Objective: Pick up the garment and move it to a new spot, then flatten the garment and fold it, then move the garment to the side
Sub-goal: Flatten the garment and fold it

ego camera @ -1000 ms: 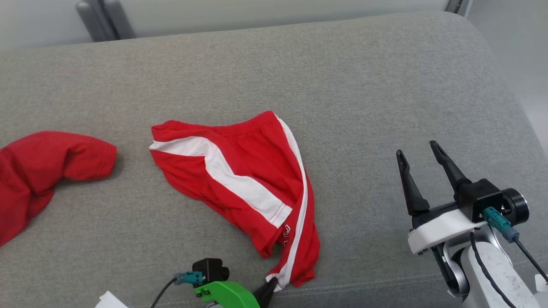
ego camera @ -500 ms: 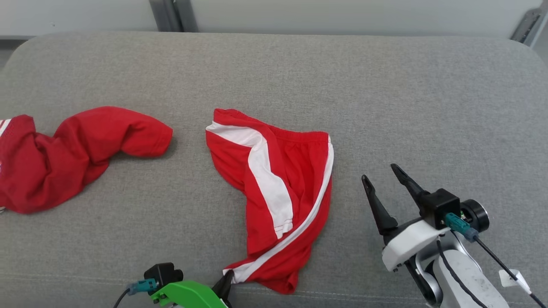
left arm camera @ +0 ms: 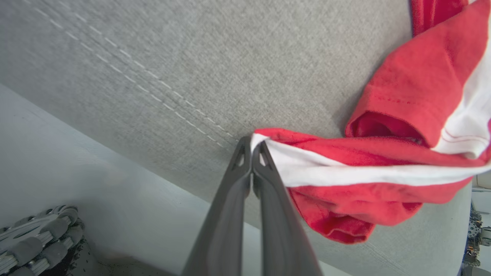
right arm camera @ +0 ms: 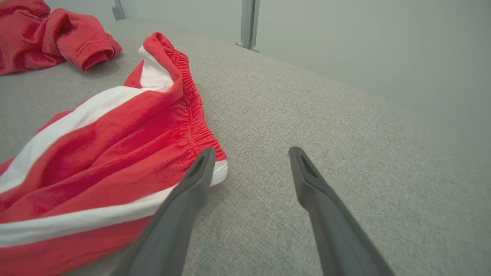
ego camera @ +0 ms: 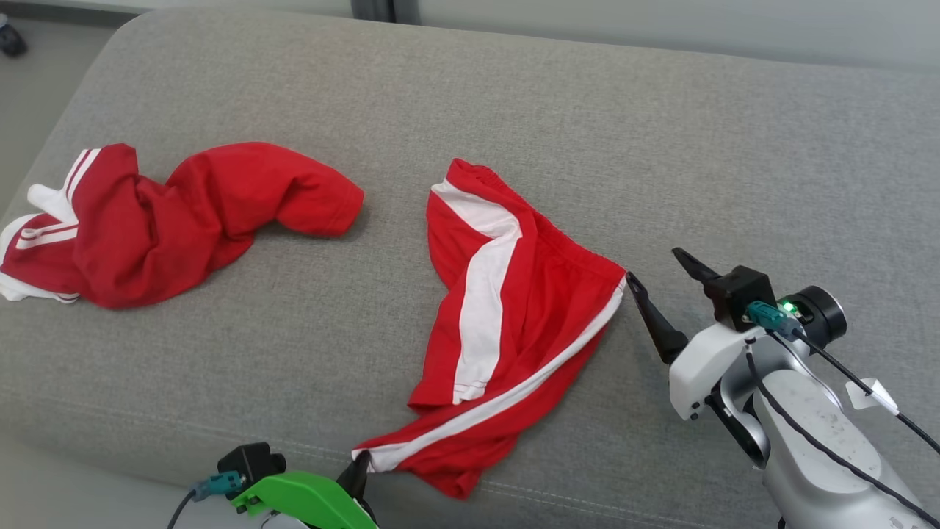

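Note:
A crumpled red jersey shirt with white and striped trim, lies at the left of the grey cushion; its sleeve (right arm camera: 92,51) shows in the right wrist view. The garment, a pair of red shorts (ego camera: 514,316) with white stripes, lies spread in the middle. My left gripper (ego camera: 360,470) is shut on the shorts' white-striped corner (left arm camera: 264,142) at the cushion's front edge. My right gripper (ego camera: 653,266) stands open just right of the shorts' waistband corner (right arm camera: 218,168), with its left finger beside the fabric and nothing between the fingers.
The grey cushion (ego camera: 661,132) has a stitched seam along its front edge (left arm camera: 165,103). Floor shows past its rounded left end (ego camera: 37,88). A wall and a metal post (right arm camera: 248,23) stand behind. Bare cushion lies to the right of the shorts.
The head camera has swung, bringing more of the shirt into view at the left. The shorts have turned and stretched toward the front edge with my left gripper. My right gripper has come up to the waistband corner.

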Controlling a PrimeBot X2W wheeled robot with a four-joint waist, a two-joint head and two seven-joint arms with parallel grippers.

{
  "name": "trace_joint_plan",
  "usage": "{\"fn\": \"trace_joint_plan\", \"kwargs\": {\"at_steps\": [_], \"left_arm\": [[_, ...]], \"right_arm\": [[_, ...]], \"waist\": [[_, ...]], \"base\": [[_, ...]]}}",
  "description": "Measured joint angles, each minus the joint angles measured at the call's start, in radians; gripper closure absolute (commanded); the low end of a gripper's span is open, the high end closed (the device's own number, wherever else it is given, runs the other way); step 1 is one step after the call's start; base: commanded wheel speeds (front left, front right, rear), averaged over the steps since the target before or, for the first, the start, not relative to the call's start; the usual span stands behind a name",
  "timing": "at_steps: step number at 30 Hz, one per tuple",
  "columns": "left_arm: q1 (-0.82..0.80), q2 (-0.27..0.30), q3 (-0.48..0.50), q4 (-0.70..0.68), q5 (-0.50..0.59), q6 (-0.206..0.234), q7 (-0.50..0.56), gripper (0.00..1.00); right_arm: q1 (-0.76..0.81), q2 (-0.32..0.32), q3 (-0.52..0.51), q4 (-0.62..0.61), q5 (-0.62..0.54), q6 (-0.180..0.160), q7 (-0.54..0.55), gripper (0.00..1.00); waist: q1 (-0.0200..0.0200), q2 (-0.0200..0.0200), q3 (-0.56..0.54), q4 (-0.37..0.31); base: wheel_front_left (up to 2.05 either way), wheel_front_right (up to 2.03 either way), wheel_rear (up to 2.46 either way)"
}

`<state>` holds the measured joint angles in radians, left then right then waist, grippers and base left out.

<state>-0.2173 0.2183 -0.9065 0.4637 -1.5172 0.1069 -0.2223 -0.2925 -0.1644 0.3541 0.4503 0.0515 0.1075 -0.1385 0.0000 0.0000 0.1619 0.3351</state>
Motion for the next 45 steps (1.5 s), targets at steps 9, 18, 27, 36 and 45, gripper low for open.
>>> {"fn": "trace_joint_plan", "kwargs": {"at_steps": [9, 18, 27, 36, 45], "left_arm": [[-0.007, 0.014, 0.056, -0.010, -0.002, 0.000, -0.017, 1.00], [-0.003, 0.016, 0.081, -0.013, -0.010, 0.008, -0.018, 1.00], [0.003, 0.017, 0.096, -0.027, -0.011, 0.009, -0.021, 1.00], [0.003, 0.018, 0.097, -0.044, -0.011, 0.009, -0.021, 1.00], [0.004, 0.018, 0.104, -0.052, -0.010, 0.011, -0.021, 1.00]], "right_arm": [[-0.029, 0.010, 0.094, 0.076, 0.010, 0.016, 0.012, 0.00], [-0.029, 0.026, 0.193, 0.125, 0.046, 0.017, -0.025, 0.00], [-0.029, 0.007, 0.270, 0.146, 0.084, 0.017, -0.043, 0.00], [-0.061, -0.028, 0.312, 0.164, 0.138, 0.017, -0.062, 0.00], [-0.073, -0.035, 0.370, 0.175, 0.208, 0.017, -0.063, 0.93]], "waist": [[0.0000, 0.0000, 0.033, 0.056], [0.0000, 0.0000, 0.019, 0.047], [0.0000, 0.0000, 0.009, 0.016], [0.0000, 0.0000, 0.019, 0.010], [0.0000, 0.0000, 0.021, 0.016]], "base": [[0.00, 0.00, 0.00], [0.00, 0.00, 0.00], [0.00, 0.00, 0.00], [0.00, 0.00, 0.00], [0.00, 0.00, 0.00]]}}
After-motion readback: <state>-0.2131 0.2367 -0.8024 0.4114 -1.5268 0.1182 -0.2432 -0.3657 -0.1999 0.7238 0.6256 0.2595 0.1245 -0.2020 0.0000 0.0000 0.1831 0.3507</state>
